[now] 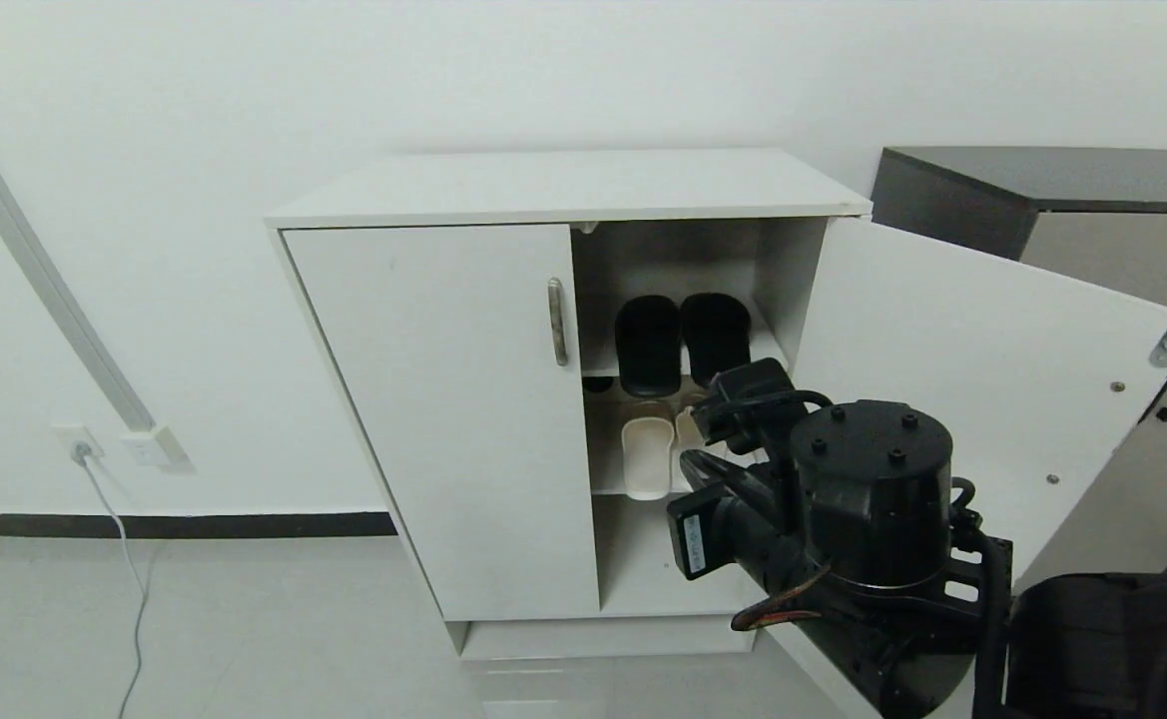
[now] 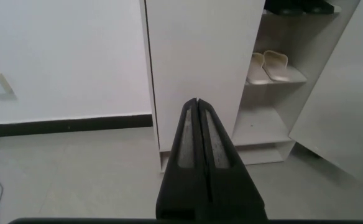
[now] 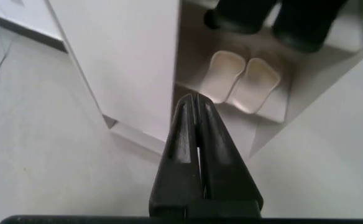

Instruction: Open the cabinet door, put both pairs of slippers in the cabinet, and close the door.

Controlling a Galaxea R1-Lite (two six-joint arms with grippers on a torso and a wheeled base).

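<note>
White cabinet (image 1: 563, 185), two black slippers (image 1: 648, 345), two cream slippers (image 1: 647, 454)

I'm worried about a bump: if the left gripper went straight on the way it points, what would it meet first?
Probably the closed cabinet door: the left gripper points squarely at its white panel, with nothing visible between them, though how far off the door is remains unclear.

I see the cabinet (image 1: 563, 190) plain white all over, its door handle (image 1: 557, 322) a brushed silver-grey; on the upper shelf sit the black slippers (image 1: 648, 345), on the shelf below the cream slippers (image 1: 648, 454), both pairs unpatterned; my left gripper (image 2: 196, 104) and right gripper (image 3: 196, 99) are matt black; the wall (image 1: 144, 150) is white with a black skirting stripe (image 1: 164, 524); the floor (image 1: 244, 629) is pale grey.
</note>
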